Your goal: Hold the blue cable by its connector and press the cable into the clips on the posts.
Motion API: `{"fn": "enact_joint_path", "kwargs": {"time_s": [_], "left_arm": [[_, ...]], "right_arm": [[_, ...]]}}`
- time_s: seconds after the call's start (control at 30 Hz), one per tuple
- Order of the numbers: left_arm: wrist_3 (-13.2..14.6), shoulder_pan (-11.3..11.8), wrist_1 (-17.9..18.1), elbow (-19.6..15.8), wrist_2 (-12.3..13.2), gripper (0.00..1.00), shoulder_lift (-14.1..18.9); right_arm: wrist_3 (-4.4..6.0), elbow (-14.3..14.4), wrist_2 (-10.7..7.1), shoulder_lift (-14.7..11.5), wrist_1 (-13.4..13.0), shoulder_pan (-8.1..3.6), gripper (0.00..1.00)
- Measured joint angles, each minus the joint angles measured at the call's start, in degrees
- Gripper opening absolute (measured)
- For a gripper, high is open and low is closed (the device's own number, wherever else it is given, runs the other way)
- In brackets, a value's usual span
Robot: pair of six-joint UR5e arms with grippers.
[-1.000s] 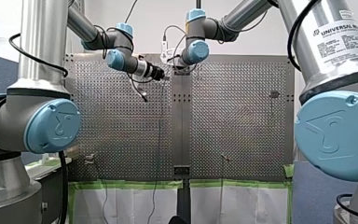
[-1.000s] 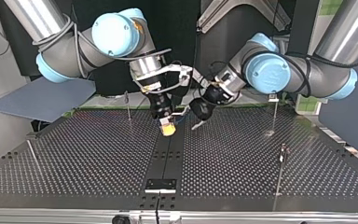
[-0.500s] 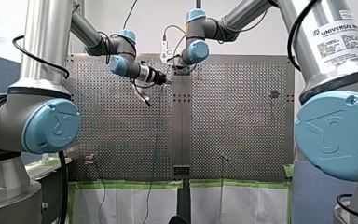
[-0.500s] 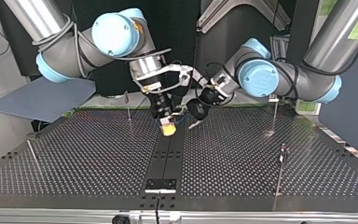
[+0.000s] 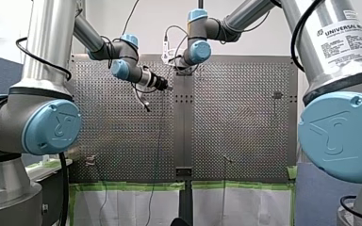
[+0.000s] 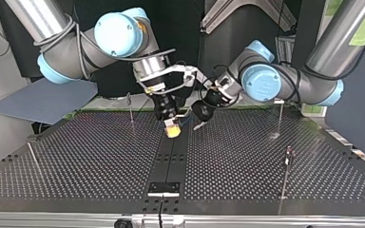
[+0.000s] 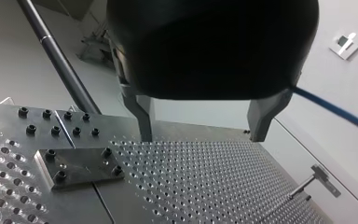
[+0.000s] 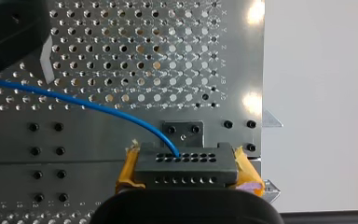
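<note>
Connector (image 8: 186,164): black block with two rows of small holes, clamped between the yellow pads (image 8: 127,169) of my right gripper (image 8: 187,171); those fingers are pressed on its two ends. Blue cable (image 8: 88,103) leaves one hole in its top row and arcs away over the counter toward my left gripper (image 7: 201,137).

Left gripper: black body, two metal fingers (image 7: 141,116) spread apart, nothing between them. Cable passes just beside one finger, outside the gap.

Location: top view puts the yellow tip just above the dark centre strip of the counter (image 6: 247,161), toward the arms' side, left gripper close at its right.

Counter: perforated metal, with a bolted plate (image 7: 77,163) on the strip. Thin posts (image 6: 280,111) stand well apart at the top view's left and right. Green tape (image 5: 132,186) lines the near edge in the front view. White wall (image 5: 155,14) behind; grey-blue board (image 6: 43,99) lies off the counter at the top view's left.

View notes: only the wrist views clearly show the grip and the cable's blue. Only the top view shows all the posts. In the front view both grippers are small at the far middle, and their fingers cannot be read.
</note>
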Motion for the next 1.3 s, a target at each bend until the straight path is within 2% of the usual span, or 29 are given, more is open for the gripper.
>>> {"fn": "enact_joint_path", "kwargs": {"time_s": [0.03, 0.07, 0.1, 0.13, 0.17, 0.37, 0.57, 0.87, 1.13, 1.3], "left_arm": [[0.3, 0.1, -0.1, 0.0, 0.0, 0.6, 0.0], [0.5, 0.1, -0.1, 0.0, 0.0, 0.35, 0.0], [0.4, 0.2, -0.2, 0.0, 0.1, 0.35, 0.0], [0.3, 0.3, -0.2, 0.0, 0.1, 0.26, 0.0], [0.1, 0.3, -0.2, 0.0, 0.1, 0.0, 0.0], [-2.4, 0.2, -0.1, 0.0, -0.2, 0.0, 0.0], [-3.5, -0.2, -0.3, 0.0, -2.4, 0.0, 0.2], [-0.4, 0.8, -2.9, 0.0, -6.5, 0.0, 1.5], [3.4, 2.2, -3.5, 0.0, -10.3, 0.0, 5.2], [5.9, 2.9, -5.2, 0.0, -12.7, 0.0, 7.6]], "right_arm": [[-0.02, 0.0, 0.01, 0.0, 0.0, 0.04, 0.0], [-0.03, 0.0, 0.01, 0.0, 0.0, 0.06, 0.0], [-0.03, 0.0, 0.01, 0.0, 0.0, 0.08, 0.0], [-0.04, 0.0, 0.0, 0.0, 0.0, 0.1, 0.0], [-0.05, 0.0, 0.0, 0.0, 0.0, 0.12, 0.0], [-0.05, 0.0, 0.0, 0.0, 0.0, 0.2, 0.0], [-0.05, 0.0, 0.0, 0.0, 0.0, 0.24, 0.0], [-0.05, 0.0, 0.0, 0.0, 0.0, 0.27, 0.0], [-0.05, 0.0, -0.01, 0.0, 0.1, 0.27, 0.0], [-0.04, 0.0, 0.01, 0.0, 0.1, 0.3, 0.0]]}}
